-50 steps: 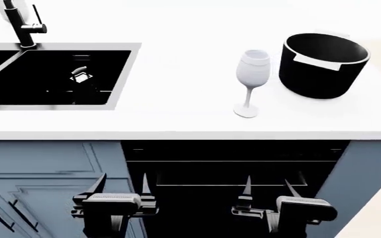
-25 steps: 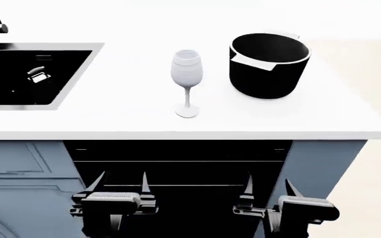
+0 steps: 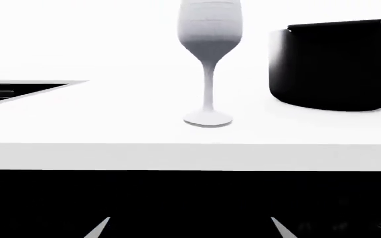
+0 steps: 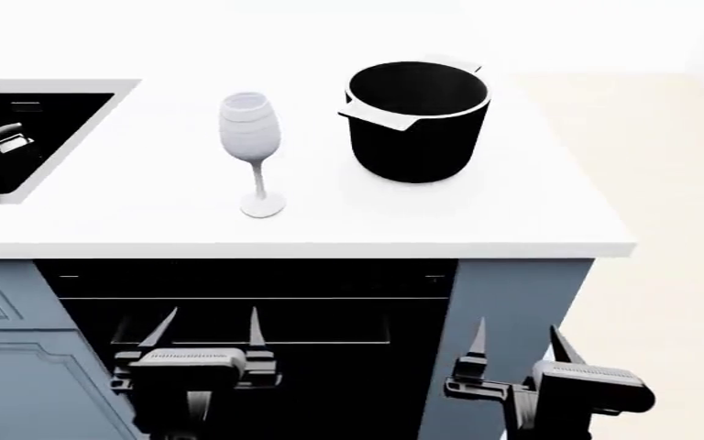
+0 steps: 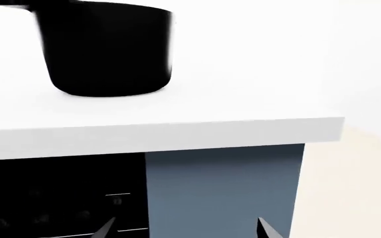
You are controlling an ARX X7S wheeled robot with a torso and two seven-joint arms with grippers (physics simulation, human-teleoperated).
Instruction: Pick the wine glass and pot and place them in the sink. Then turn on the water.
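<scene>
The pale wine glass (image 4: 252, 137) stands upright on the white counter (image 4: 511, 202), left of the black pot (image 4: 416, 119) with pale tab handles. In the left wrist view the wine glass (image 3: 209, 59) stands ahead with the pot (image 3: 336, 64) beside it. In the right wrist view the pot (image 5: 107, 49) sits near the counter's end. One black basin of the sink (image 4: 22, 137) shows at the far left. My left gripper (image 4: 203, 330) and right gripper (image 4: 517, 344) are open and empty, low in front of the counter, below its edge.
A dark oven front (image 4: 242, 302) lies under the counter behind the grippers, with blue-grey cabinet panels (image 4: 505, 302) on both sides. The counter ends at the right over pale floor (image 4: 670, 183). A small steel piece (image 4: 10, 139) shows in the sink basin.
The view has shifted right: the sink, wine glass and pot have slid left in the head view and the faucet has left the frame. Both grippers stay open and low.
</scene>
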